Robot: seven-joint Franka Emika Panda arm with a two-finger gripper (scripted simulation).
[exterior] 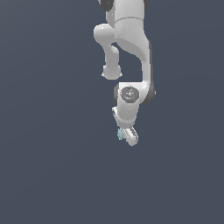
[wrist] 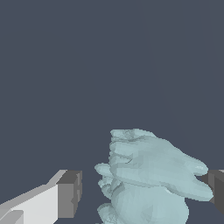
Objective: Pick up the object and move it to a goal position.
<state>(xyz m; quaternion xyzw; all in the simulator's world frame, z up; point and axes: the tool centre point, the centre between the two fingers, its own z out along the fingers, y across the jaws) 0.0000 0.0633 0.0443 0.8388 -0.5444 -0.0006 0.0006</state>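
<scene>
The object point(wrist: 148, 170) is a pale cyan-white bumpy lump. In the wrist view it fills the space between my two dark finger pads point(wrist: 70, 194). One pad stands a small gap away from it; the other pad, at the frame's edge, meets its pointed tip. My gripper point(wrist: 144, 192) is open around the lump and not closed on it. In the exterior view the white gripper point(exterior: 129, 136) points down at the end of the arm. Only a small cyan bit of the object point(exterior: 119, 134) shows, at the gripper's side toward the exterior view's left.
The white Panda arm point(exterior: 131, 48) hangs down from the top of the exterior view. Around it is a plain dark grey-blue ground point(exterior: 52, 166). No goal marker shows in either view.
</scene>
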